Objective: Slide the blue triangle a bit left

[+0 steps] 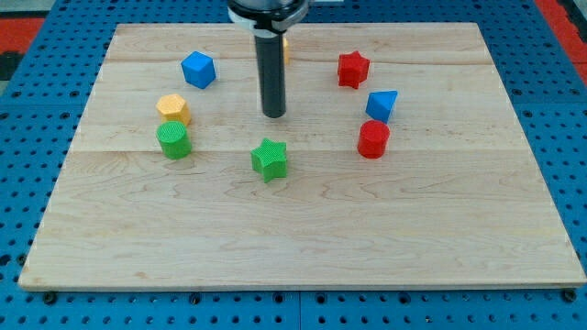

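Note:
The blue triangle [382, 104] lies on the wooden board [303, 247] at the view's right of centre, just above a red cylinder [373, 139] and below a red star [353, 69]. My tip [274, 115] rests on the board well to the left of the blue triangle, about a fifth of the board's width away, and above the green star [270, 159]. The tip touches no block.
A blue cube-like block [198, 70] sits at the upper left. A yellow hexagon block [172, 109] and a green cylinder [173, 140] stand close together at the left. A yellow block [286, 49] is mostly hidden behind the rod.

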